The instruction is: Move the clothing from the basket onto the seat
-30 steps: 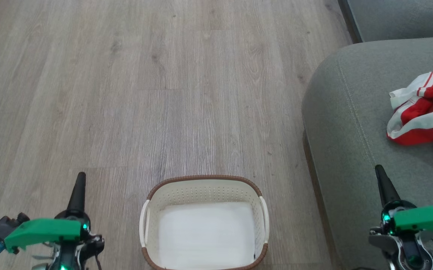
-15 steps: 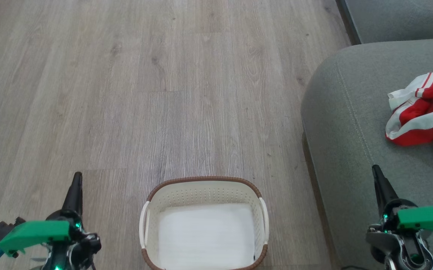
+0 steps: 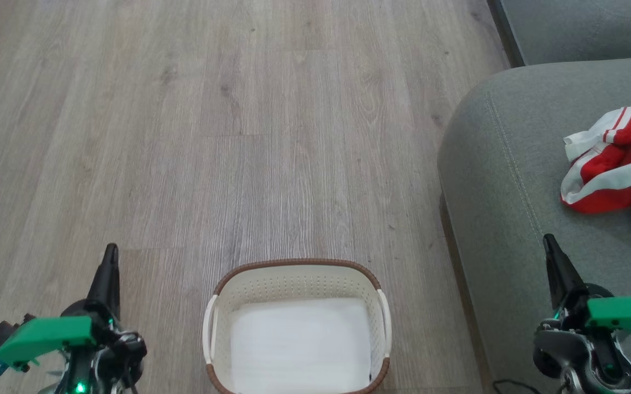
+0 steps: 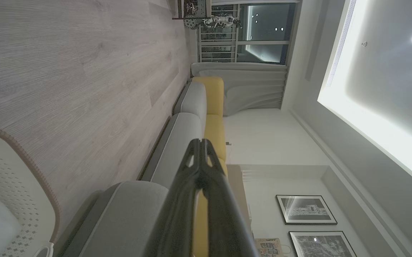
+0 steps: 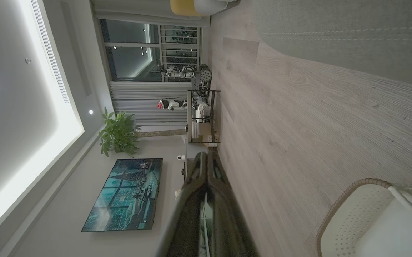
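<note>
Nearest, L gripper (image 3: 110, 256): fingers shut, empty, idle over floor (image 3: 239, 137).
R gripper (image 3: 551, 250): shut too, empty, by seat (image 3: 501, 164) edge.
basket (image 3: 293, 263): btwn arms; just white liner sheet (image 3: 299, 345) inside.
clothing (image 3: 616, 164): red garment crumpled on seat, so task prob. done.

Matt wood-grain floor (image 3: 239, 137); perforated plastic basket (image 3: 293, 282) (woven-looking rim (image 3: 293, 261)); soft cloth clothing (image 3: 621, 175), possibly slightly glossy.

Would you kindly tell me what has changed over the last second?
Very little: the left gripper eased slightly to its left, and the right gripper barely shifted. Both remain shut and empty. The clothing still lies on the seat, and the basket holds just its white liner.
</note>
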Motion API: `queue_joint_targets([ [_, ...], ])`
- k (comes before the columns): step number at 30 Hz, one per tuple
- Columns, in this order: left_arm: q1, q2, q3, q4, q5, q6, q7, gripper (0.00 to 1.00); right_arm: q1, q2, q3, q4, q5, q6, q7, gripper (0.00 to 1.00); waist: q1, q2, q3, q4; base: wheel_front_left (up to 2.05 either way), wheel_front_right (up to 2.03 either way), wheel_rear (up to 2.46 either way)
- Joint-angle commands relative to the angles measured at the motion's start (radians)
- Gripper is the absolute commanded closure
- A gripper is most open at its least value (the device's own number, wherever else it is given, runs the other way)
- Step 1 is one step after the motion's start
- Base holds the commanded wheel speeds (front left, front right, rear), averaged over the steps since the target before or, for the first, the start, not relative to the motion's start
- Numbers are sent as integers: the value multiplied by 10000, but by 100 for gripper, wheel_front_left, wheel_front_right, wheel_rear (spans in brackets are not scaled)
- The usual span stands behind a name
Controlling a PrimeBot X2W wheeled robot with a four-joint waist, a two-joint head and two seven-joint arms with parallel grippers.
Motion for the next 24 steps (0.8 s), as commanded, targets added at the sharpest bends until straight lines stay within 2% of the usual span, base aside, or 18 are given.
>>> queue_joint_targets([
  [1, -487, 55, 372, -265, -21, -67, 79, 100, -489, 6, 178, -322, 38, -2, 97, 100, 0, 0, 1, 0, 0, 0, 0],
  [24, -486, 54, 370, -266, -23, -67, 78, 100, -493, 43, 125, -319, -6, -2, 139, 100, 0, 0, 1, 0, 0, 0, 0],
])
